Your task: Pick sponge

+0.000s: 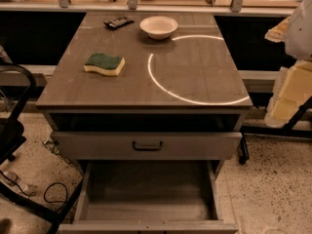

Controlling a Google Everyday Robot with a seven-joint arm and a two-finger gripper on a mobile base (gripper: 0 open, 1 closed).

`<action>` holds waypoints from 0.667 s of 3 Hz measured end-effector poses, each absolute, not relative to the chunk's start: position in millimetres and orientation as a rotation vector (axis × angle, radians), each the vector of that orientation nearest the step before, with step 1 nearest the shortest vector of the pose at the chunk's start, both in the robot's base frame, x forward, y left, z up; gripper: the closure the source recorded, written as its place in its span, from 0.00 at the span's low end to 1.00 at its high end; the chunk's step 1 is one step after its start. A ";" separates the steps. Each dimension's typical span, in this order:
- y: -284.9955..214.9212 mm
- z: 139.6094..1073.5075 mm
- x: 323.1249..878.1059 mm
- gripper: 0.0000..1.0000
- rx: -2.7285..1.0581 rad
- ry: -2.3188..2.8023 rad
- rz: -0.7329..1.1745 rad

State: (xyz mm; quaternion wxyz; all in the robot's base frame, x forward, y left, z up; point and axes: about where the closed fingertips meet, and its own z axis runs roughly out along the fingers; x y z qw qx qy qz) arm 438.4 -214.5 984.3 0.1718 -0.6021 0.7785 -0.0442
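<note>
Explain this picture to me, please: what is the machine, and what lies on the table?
This is a mobile robot with one arm, seen in one picture that looks down on the table from the front. The pale yellow part at the right edge is its end effector, the grasping part; it hangs beside the table, apart from the sponge. The sponge, green on top, lies at the left, a white bowl at the back, a small dark object beside it. Below, the upper drawer is shut, the lowest drawer open.
</note>
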 end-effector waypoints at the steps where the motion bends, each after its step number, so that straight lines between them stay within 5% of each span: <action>1: -211.1 984.4 443.4 0.00 -1.698 2.200 -0.114; 2: -164.3 987.5 506.3 0.00 -1.569 2.075 0.032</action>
